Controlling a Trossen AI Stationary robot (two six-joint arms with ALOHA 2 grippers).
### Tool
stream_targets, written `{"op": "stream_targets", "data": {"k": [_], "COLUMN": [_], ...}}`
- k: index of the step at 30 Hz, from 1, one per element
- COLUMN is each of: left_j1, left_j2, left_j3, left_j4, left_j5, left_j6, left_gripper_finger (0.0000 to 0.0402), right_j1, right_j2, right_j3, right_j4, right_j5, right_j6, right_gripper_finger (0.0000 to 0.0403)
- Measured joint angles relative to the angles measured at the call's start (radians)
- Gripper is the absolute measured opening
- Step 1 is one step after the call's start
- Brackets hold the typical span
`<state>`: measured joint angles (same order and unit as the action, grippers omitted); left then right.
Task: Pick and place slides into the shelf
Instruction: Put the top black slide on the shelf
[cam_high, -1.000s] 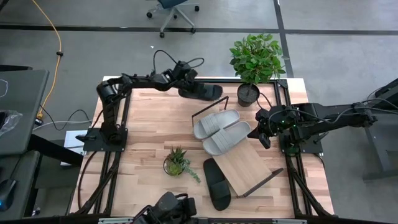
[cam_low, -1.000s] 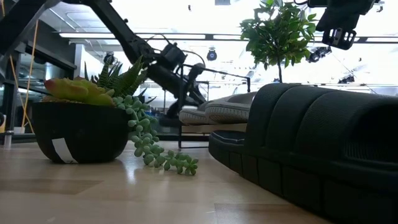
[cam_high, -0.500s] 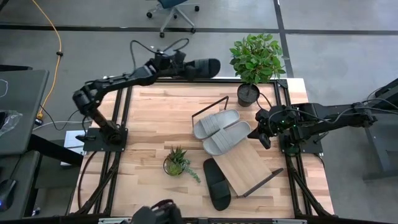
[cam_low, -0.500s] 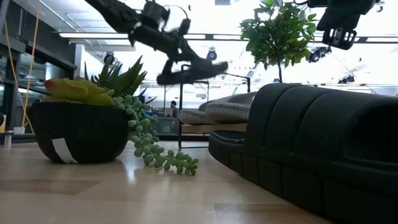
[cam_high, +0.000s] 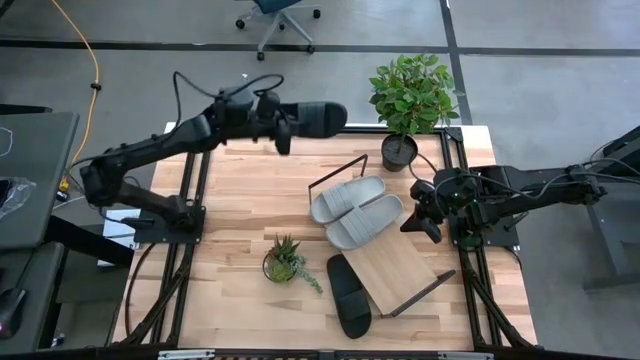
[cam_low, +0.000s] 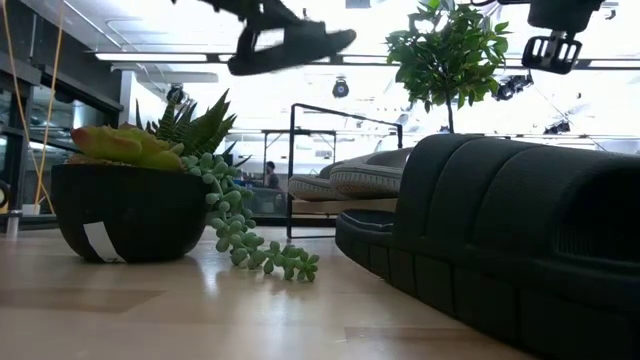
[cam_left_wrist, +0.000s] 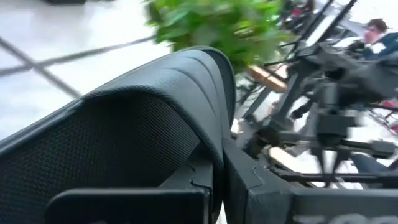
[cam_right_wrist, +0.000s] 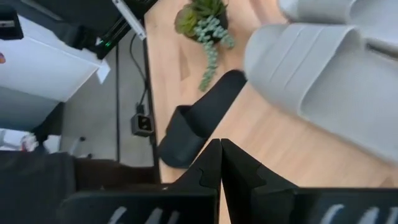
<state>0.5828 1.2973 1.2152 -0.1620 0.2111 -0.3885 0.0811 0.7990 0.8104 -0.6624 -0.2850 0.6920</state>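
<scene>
My left gripper (cam_high: 283, 127) is high above the table's far edge, shut on a black slide (cam_high: 312, 118), which shows level near the top of the low view (cam_low: 290, 45). Two light grey slides (cam_high: 347, 198) (cam_high: 365, 220) lie side by side on the upper end of the slanted wooden shelf (cam_high: 400, 268). A second black slide (cam_high: 348, 295) lies on the table along the shelf's near left side. My right gripper (cam_high: 418, 215) hangs shut and empty beside the shelf's right edge. My left gripper has the black slide by its wide strap (cam_left_wrist: 186, 106). The shut fingers (cam_left_wrist: 273, 193) come level from the table's left, and their tips meet at the strap's edge. The strap hides whether they pinch it or reach under it. The slide is lifted clear, about level, its toe toward the table's right.
A tall potted plant (cam_high: 410, 100) stands at the far right corner, close to the carried slide's toe. A small succulent in a dark pot (cam_high: 285, 262) stands left of the shelf. The shelf's black wire frame (cam_high: 335, 172) rises at its far end.
My left gripper has risen steeply from the table's far edge and drawn back a little toward the left, rolling as it went. The black slide, which it already held low over the table by the far edge, is lifted clear and hangs about level. My right gripper has turned a little in place.
</scene>
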Motion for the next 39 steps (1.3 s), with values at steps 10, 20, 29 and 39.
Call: {"op": "stream_targets", "data": {"k": [10, 20, 29, 39], "left_j1": [-0.359, -0.641, -0.730, -0.727], "left_j2": [-0.033, 0.023, 0.106, 0.172], "left_j3": [0.000, 0.000, 0.000, 0.000], "left_j4": [0.025, 0.113, 0.206, 0.343], "left_j5": [-0.364, -0.862, -0.940, -0.874], "left_j6": [-0.038, -0.090, -0.115, -0.115], "left_gripper_finger": [0.0000, 0.0000, 0.0000, 0.0000], "right_j1": [0.000, 0.069, 0.069, 0.069], "right_j2": [0.000, -0.059, -0.085, -0.045], "right_j3": [0.000, 0.000, 0.000, 0.000], "right_j4": [0.075, 0.298, 0.335, 0.514], "right_j5": [0.011, 0.372, 0.416, 0.485], "right_j6": [0.012, 0.002, 0.007, -0.024], "right_gripper_finger": [0.0000, 0.0005, 0.0140, 0.0228]}}
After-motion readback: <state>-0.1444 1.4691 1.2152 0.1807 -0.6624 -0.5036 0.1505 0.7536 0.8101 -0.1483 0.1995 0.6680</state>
